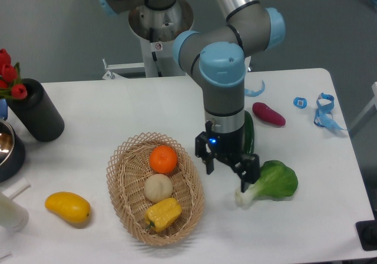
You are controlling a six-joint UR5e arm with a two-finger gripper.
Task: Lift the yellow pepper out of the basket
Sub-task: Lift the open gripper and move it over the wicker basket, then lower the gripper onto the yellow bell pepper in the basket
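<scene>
The yellow pepper (163, 213) lies in the near end of the oval wicker basket (119, 194), lobed and glossy. An orange (163, 159) and a pale round fruit (158, 187) lie behind it in the same basket. My gripper (227, 171) hangs pointing down just right of the basket's right rim, above the table, between the basket and a green leafy vegetable (273, 182). Its two fingers stand apart and hold nothing. The pepper is to the gripper's lower left.
A smooth yellow mango-like fruit (68, 208) lies on the table left of the basket. A purple eggplant-like item (268, 114) and blue clips (323, 109) lie at the back right. A black cylinder (35, 111) with red flowers and a metal bowl (7, 148) stand at the left edge.
</scene>
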